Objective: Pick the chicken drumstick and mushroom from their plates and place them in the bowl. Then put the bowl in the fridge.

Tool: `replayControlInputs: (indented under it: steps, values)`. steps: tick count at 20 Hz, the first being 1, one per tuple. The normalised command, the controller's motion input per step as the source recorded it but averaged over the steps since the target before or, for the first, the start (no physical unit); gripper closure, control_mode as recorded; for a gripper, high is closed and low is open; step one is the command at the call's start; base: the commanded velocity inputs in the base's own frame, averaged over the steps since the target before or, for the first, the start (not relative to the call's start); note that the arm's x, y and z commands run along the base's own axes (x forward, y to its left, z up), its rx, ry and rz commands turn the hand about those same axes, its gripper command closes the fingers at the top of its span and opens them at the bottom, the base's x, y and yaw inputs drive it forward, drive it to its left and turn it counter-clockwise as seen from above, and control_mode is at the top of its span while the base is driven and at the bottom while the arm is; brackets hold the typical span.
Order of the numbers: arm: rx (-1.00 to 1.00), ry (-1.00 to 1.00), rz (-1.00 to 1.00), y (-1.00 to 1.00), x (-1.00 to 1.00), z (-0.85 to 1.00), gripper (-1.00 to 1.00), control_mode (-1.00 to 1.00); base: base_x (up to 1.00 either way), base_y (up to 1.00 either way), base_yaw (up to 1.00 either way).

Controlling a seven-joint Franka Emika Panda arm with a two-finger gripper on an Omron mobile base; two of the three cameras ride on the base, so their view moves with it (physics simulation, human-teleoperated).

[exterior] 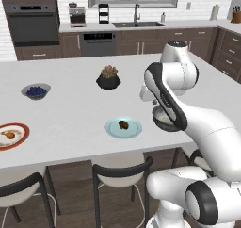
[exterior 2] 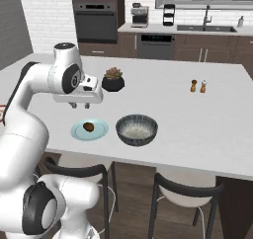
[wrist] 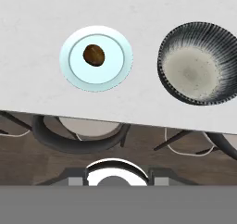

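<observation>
- In the left base view the arm hid most of the bowl [exterior: 162, 120], right of center; the right base view showed it whole.
- The red-rimmed plate [exterior: 12, 135] with the drumstick [exterior: 7, 134] was cut off at the left edge.
- The mushroom [wrist: 94, 55] lay on the blue plate [wrist: 74, 75], upper left of the hand view.
- The fingers [exterior 2: 80, 105] hung above the counter [exterior 2: 197, 114], apart.
- No writing was readable.
</observation>
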Motion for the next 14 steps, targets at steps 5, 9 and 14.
replayControlInputs:
  steps: [5, 9, 14]
  values:
    - [-0.01, 0.01, 0.0, 0.04, -0.08, -0.15, -1.0, -1.0, 0.0, 0.0, 0.0]
    - [-0.06, -0.06, 0.15, 0.61, -0.44, -0.49, -1.0, -1.0, 0.0, 0.0, 0.0]
    - [-0.12, -0.13, 0.27, 0.82, 0.0, -0.58, -1.0, -1.0, 0.0, 0.0, 0.0]
